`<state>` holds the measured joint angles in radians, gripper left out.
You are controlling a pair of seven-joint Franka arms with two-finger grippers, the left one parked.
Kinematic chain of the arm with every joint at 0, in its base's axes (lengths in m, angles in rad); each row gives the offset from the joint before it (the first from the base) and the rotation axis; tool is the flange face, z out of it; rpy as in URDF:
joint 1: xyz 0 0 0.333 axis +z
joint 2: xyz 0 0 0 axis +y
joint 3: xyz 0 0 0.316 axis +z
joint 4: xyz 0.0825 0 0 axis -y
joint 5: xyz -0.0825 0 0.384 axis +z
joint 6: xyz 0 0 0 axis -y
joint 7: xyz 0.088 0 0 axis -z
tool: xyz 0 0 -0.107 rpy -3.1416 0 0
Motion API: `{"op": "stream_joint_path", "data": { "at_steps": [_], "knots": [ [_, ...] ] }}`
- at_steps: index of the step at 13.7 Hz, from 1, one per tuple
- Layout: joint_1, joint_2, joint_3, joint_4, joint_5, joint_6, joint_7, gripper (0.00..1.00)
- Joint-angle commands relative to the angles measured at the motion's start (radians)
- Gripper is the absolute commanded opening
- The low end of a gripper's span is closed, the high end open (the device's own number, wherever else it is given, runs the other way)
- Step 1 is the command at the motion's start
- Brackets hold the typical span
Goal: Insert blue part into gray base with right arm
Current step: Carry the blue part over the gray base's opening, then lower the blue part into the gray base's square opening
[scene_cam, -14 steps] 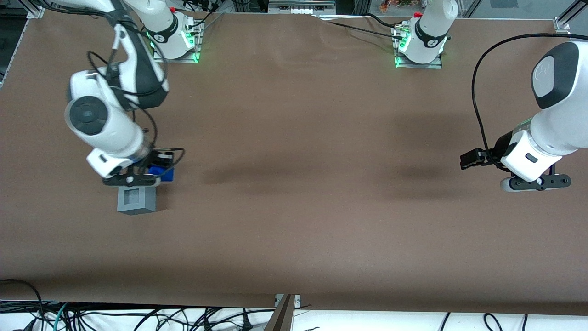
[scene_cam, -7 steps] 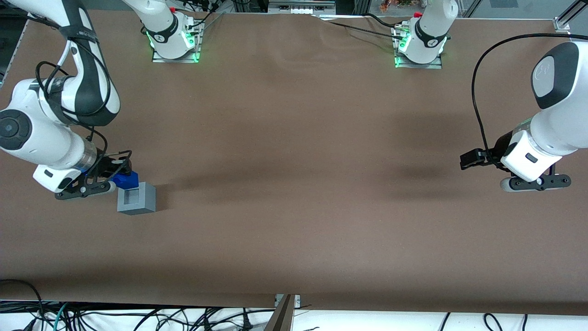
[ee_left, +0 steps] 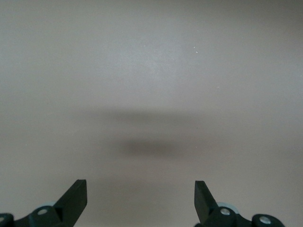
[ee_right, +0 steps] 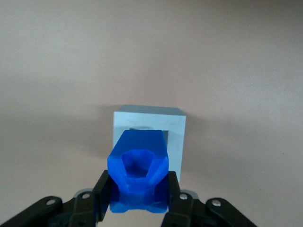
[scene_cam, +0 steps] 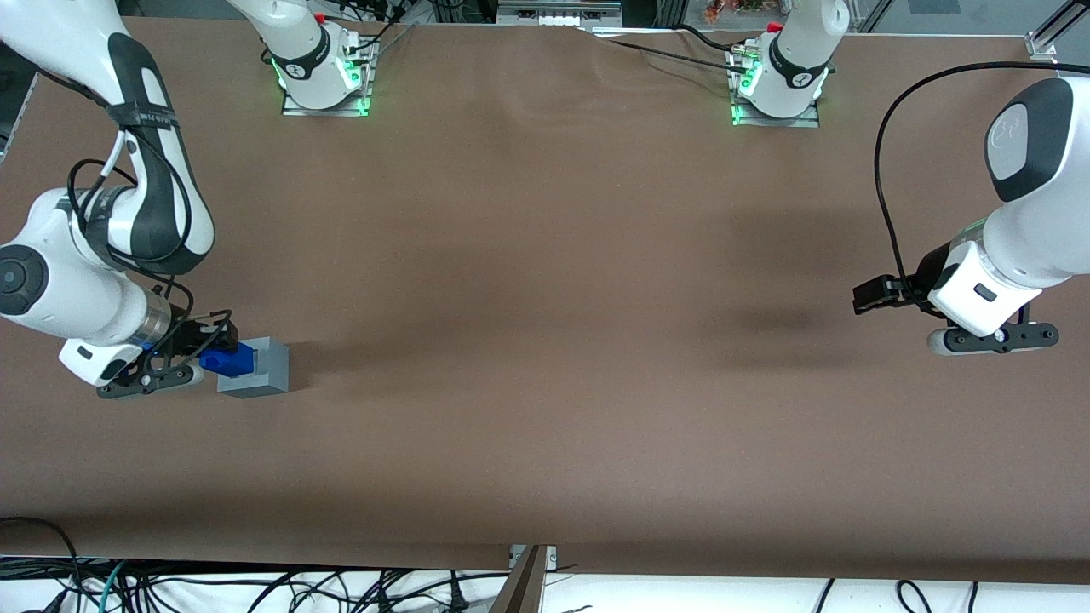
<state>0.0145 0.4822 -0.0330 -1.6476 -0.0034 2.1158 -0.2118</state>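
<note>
My right arm's gripper [scene_cam: 209,351] is shut on the blue part [scene_cam: 226,358], with a black finger [ee_right: 105,194] on each side of it. It holds the part higher than the top of the gray base [scene_cam: 260,370]. In the right wrist view the blue part [ee_right: 138,170] overlaps the gray base [ee_right: 176,135] and covers most of its square recess [ee_right: 165,132]. I cannot tell if the part touches the base.
The brown table cover [scene_cam: 545,340] spreads around the base. The two arm mounts [scene_cam: 328,72] with green lights stand at the table's edge farthest from the front camera. Cables [scene_cam: 255,587] lie along the edge nearest to it.
My gripper has swung with the blue part from over the base out toward the working arm's end, then lowered and come nearer the front camera, still higher than the base's top.
</note>
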Motion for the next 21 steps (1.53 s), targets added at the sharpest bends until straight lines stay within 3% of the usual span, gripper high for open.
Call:
{"op": "stream_joint_path", "data": {
  "at_steps": [1,17,21],
  "knots": [
    [-0.005,0.029,-0.007,0.028,0.030,0.019,-0.024,0.11],
    [-0.002,0.027,-0.010,-0.015,0.053,0.026,0.009,0.12],
    [-0.004,0.035,-0.010,-0.037,0.054,0.075,0.006,0.18]
  ]
}}
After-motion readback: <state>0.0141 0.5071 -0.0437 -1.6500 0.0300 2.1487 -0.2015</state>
